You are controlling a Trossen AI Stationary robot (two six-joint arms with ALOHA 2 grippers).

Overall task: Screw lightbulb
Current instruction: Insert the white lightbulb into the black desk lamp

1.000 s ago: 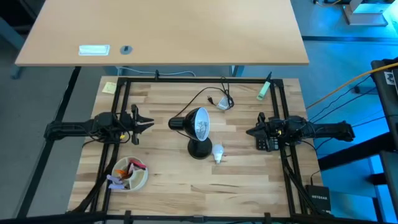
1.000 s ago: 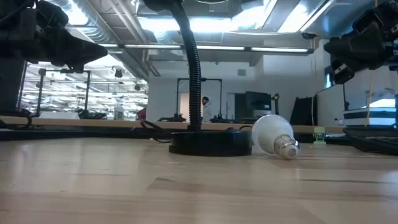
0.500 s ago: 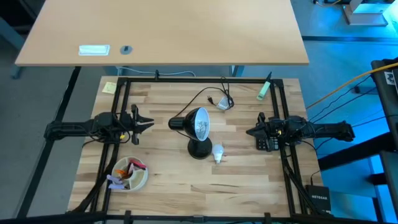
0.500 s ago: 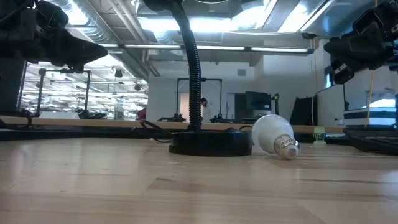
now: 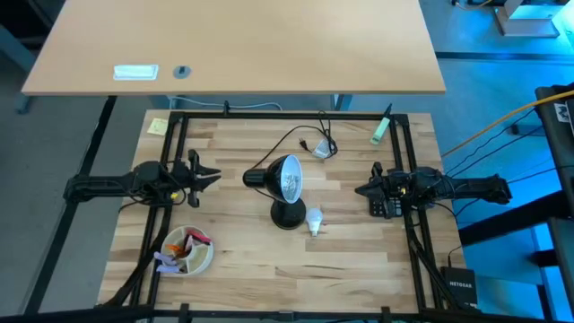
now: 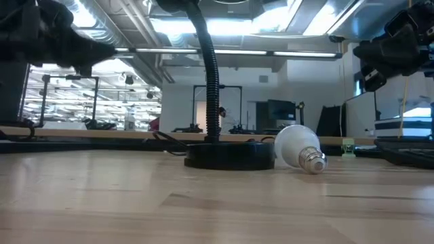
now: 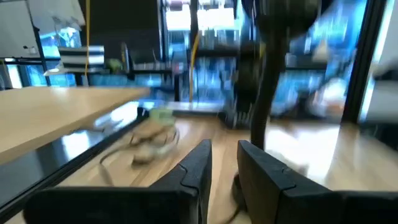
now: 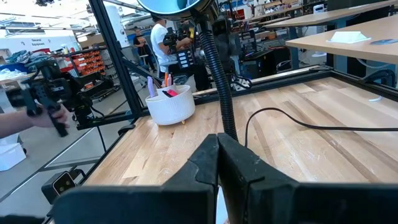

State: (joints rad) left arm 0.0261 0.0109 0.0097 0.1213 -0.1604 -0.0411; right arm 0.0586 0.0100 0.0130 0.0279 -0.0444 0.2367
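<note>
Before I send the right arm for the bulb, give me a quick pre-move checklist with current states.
1. Bulb lying free on the table beside the lamp base: ok.
2. Bulb's screw base exposed, pointing away from the lamp base: ok.
3. Right pincer empty, but shut; open before grasping: not ok.
4. Left pincer away from the bulb, slightly open: ok.
5. Lamp shade tilted sideways; socket empty: cannot tell.
6. Cable behind the lamp, off the right arm's path: ok.

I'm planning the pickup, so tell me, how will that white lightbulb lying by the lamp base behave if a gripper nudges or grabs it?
The lightbulb lies on its side on the table beside the lamp base, so a nudge would probably roll it. Its smooth rounded dome looks slippery for two fingers. It is likely light and possibly fragile.
</note>
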